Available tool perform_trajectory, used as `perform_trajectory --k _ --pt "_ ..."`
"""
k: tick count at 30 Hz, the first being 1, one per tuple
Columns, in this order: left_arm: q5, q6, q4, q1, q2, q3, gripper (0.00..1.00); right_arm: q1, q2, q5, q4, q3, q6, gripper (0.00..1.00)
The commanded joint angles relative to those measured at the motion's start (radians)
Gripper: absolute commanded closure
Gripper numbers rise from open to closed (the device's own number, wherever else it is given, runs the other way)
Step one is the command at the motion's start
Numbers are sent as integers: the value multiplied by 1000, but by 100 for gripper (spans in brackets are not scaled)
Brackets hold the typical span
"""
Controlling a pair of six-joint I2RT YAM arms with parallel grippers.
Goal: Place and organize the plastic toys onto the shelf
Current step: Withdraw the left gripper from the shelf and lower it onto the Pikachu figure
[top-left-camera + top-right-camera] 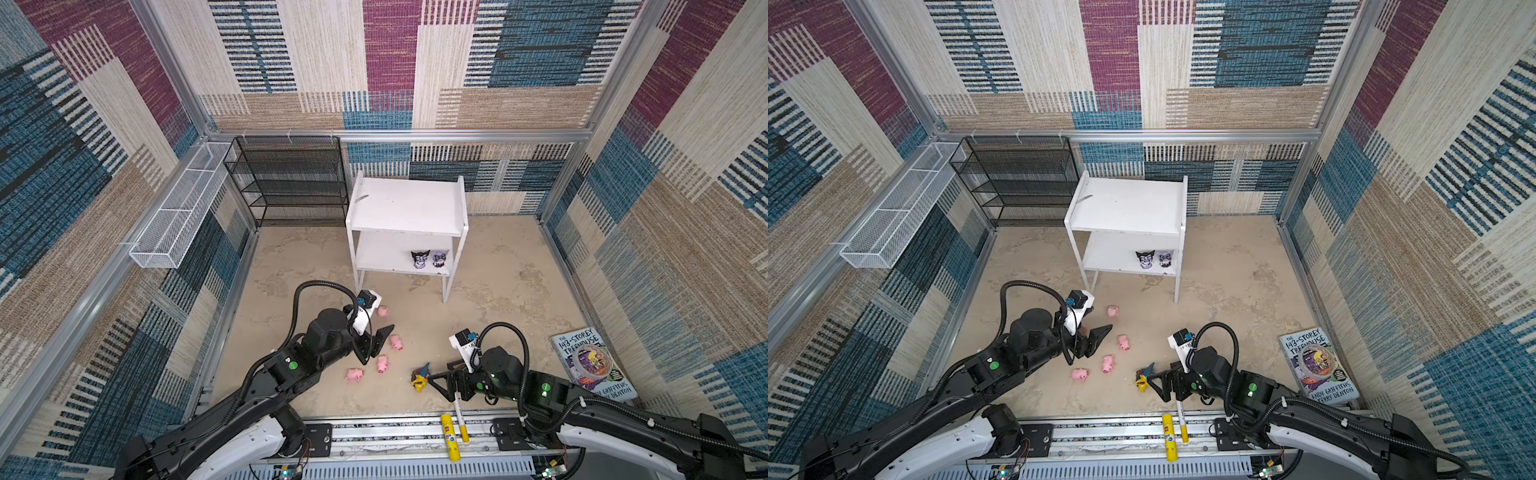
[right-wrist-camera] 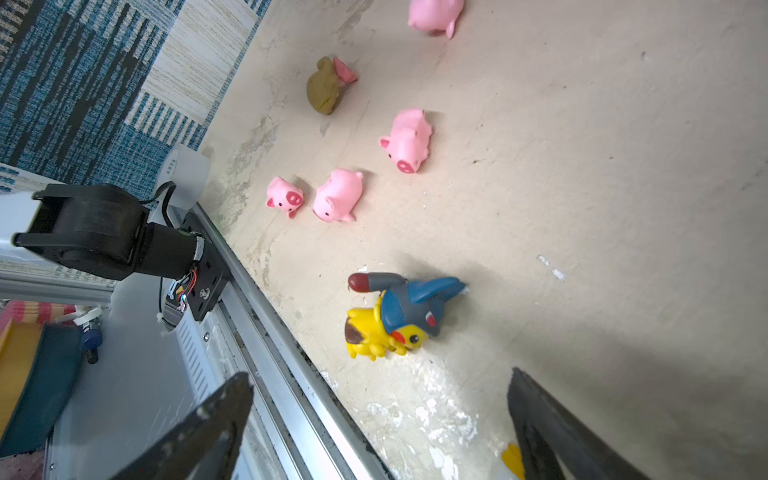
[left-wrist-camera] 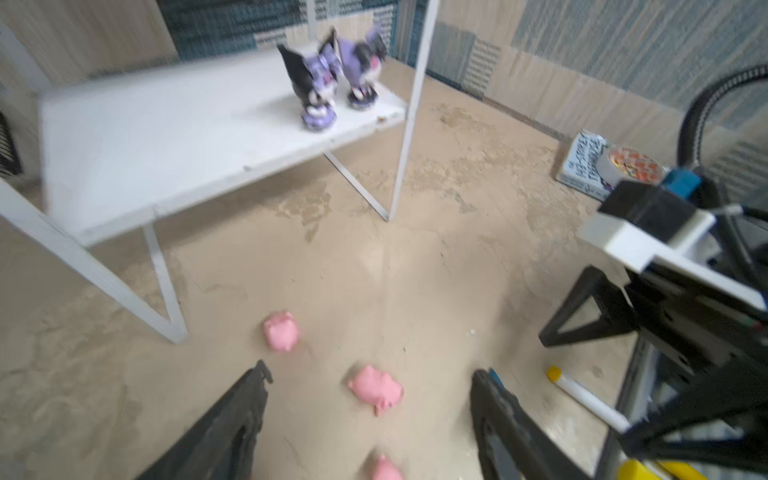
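Both sets of jaws are spread wide and empty. The left jaws hang over the pink pigs point(image 1: 396, 342) scattered on the table point(image 1: 498, 291), near-left of the shelf point(image 1: 405, 203). The right jaws sit just right of the yellow figure point(image 2: 390, 320), which lies on its side. Two big-eared figures point(image 1: 420, 259) stand at the right end of the lower board, and a blond doll point(image 2: 330, 85) lies flat near the pigs.

I judge these toys light, smooth and rounded, so they may squirt out of a pinch. I'd take each pig across its flanks, and the yellow one across its body, not by the hood's thin ears.
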Motion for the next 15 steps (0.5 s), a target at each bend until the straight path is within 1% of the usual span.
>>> perform_trajectory --k 1,4,9,12,15 --pt "15 -101 -49 -54 5 -35 24 -1 -14 11 -27 5 40 3" --pt "57 -132 -54 -118 46 -61 29 -1 4 69 -68 14 93 2" --pt "52 -112 -38 -244 143 -64 34 0 61 129 -166 57 157 3" --pt "33 -91 -26 -290 231 -36 38 0 56 184 -209 71 193 4" --pt "24 -90 9 -314 303 -19 40 0 28 227 -244 77 227 4"
